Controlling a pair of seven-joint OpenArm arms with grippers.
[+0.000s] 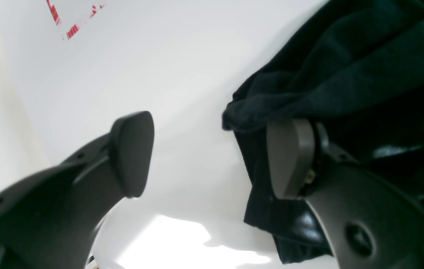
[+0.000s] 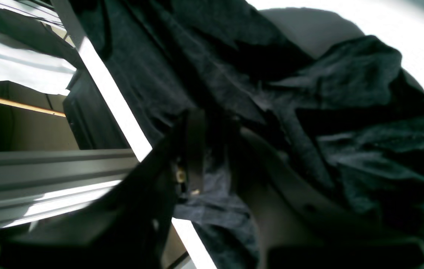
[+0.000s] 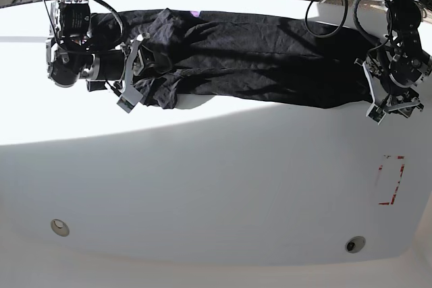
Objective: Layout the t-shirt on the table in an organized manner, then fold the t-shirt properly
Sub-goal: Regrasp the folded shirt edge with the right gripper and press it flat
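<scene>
Currently right jaws (image 2: 212, 149) clench the t-shirt (image 3: 256, 52), left jaws (image 1: 208, 157) released (beside hem): one-sided pull would bunch it on desk (image 3: 216, 187).

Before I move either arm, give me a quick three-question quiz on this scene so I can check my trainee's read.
1. True or false: the left end effector is open, with nothing between its fingers.
2. The t-shirt lies: A) stretched along the far side of the table; B) bunched at the near edge; C) folded at the centre.
3. Which end effector has cloth between its fingers?

Key: 1 true. 2 A. 3 the right end effector.
</scene>
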